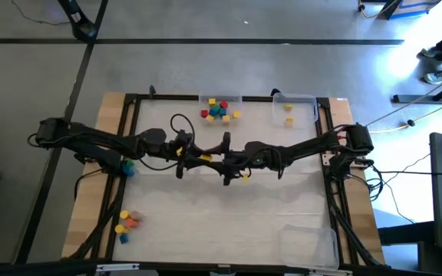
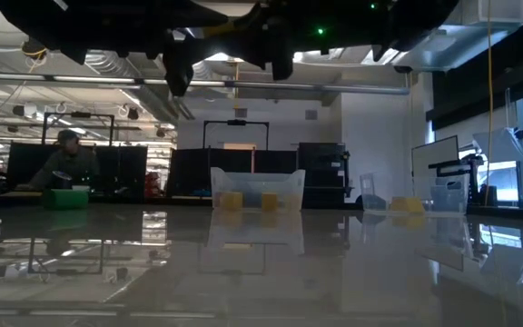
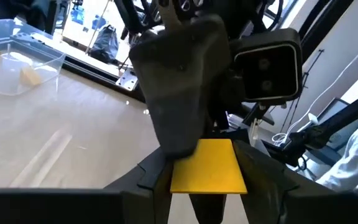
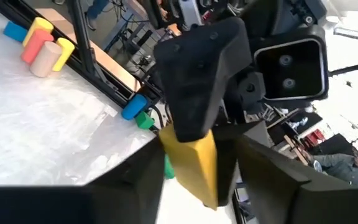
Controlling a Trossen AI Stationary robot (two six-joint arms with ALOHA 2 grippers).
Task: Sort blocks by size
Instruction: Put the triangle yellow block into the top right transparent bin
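High view: the left pincer pinches and the right closes on one yellow block point(image 1: 206, 157) mid-table, its long axis lying left-right.

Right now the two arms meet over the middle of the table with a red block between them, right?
Almost. The block is yellow, not red. The left wrist view shows it gripped in the left gripper, and the right gripper meets it over the middle of the table.

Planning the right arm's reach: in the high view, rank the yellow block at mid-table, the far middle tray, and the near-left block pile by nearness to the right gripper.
From the right gripper:
1. Yellow block, mid-table, right beside it.
2. Middle tray, far edge.
3. Block pile, near-left corner, farthest.
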